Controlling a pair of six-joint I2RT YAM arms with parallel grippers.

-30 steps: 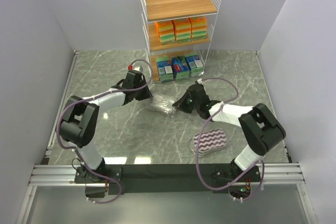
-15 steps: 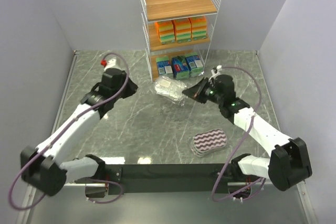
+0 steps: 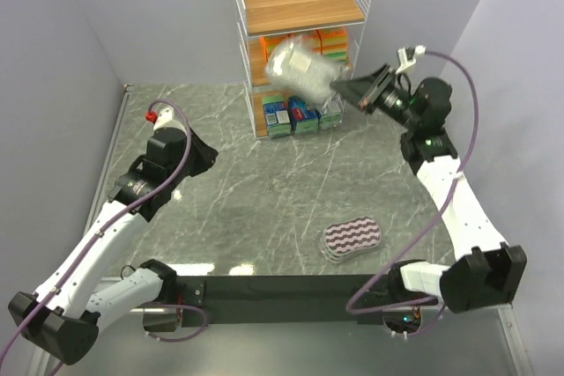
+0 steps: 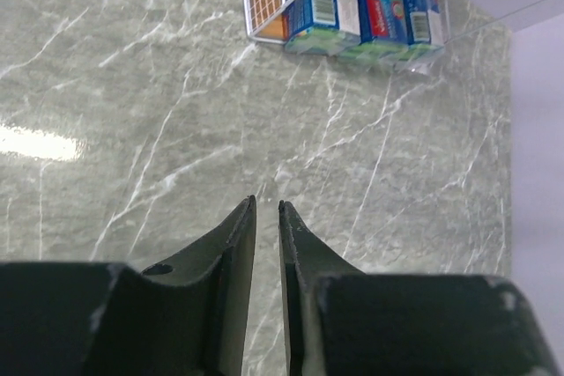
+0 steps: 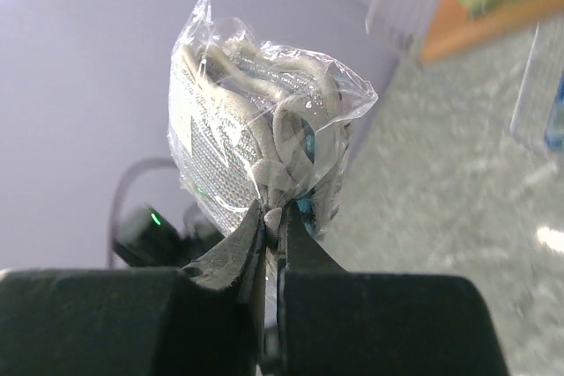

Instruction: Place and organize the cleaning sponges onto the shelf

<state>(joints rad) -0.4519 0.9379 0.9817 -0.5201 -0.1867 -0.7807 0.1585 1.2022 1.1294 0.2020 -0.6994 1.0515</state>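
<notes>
Upper centre, before wire shelf (image 3: 300, 6): right gripper (image 3: 339, 87) pinching crinkly clear-wrapped silvery oval sponge (image 3: 300, 68); left gripper (image 4: 266, 207) nearly pressed together, empty.

I work in a robot lab cell, not a home or a shop. Blank pale walls (image 3: 62, 33) box in a marble-look table (image 3: 264, 209). My left arm (image 3: 97, 244) and right arm (image 3: 458, 200) are bolted to a metal rail (image 3: 88, 293) at its near edge. Purple cables (image 3: 477, 121) loop in the open, and a wire shelf (image 3: 300, 6) stands at the back.
</notes>
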